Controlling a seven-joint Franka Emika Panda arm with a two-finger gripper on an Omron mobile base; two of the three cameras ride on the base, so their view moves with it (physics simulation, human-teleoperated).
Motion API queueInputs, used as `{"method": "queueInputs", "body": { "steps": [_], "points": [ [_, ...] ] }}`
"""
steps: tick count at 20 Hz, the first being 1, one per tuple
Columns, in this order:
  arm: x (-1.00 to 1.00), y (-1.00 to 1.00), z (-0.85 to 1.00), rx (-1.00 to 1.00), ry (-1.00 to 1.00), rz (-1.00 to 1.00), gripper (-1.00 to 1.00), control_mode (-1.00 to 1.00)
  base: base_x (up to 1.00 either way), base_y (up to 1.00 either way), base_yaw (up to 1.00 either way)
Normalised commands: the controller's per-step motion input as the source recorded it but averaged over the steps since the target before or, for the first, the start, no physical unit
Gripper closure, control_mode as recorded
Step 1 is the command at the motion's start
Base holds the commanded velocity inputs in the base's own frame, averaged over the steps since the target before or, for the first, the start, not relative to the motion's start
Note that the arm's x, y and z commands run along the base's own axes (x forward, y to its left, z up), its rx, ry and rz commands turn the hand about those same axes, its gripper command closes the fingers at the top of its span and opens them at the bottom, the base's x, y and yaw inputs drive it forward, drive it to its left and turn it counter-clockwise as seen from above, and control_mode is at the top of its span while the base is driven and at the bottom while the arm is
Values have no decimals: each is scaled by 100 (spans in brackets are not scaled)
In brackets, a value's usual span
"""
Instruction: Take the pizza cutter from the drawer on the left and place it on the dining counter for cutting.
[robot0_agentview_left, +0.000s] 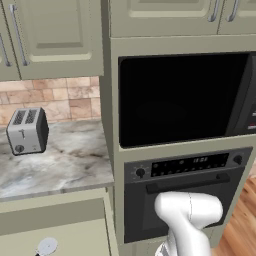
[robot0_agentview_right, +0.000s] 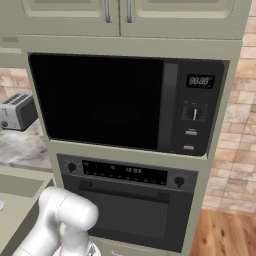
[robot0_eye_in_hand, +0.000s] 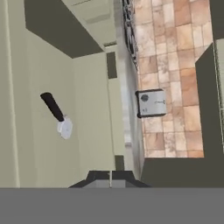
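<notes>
fingers: the gripper (robot0_eye_in_hand: 111, 176) has its tips pressed together, holding nothing.
pizza cutter: the pizza cutter (robot0_eye_in_hand: 58, 115) lies on the floor of the open drawer (robot0_eye_in_hand: 92, 109), black handle away from the wheel, apart from the tips.
nearby: toaster (robot0_eye_in_hand: 151, 103) on the small marble top (robot0_agentview_left: 65, 160).
risk: descending shut, the tips would knock the cutter aside rather than straddle its slim handle.

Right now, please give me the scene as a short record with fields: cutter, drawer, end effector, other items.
pizza cutter: lying inside the open drawer, black handle and silver wheel, not held
drawer: pulled open below the marble top
end effector: shut, empty, apart from the cutter
toaster: upright on the marble top
microwave: built in above the oven
</notes>
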Motion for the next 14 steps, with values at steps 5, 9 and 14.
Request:
{"method": "queueInputs", "body": {
  "steps": [5,9,14],
  "points": [
    [46,-32,37,11,0,-8,100,-100,0,0,0],
    [66,-37,37,8,0,-4,100,-100,0,0,0],
    [88,-32,37,10,0,-2,100,-100,0,0,0]
  ]
}}
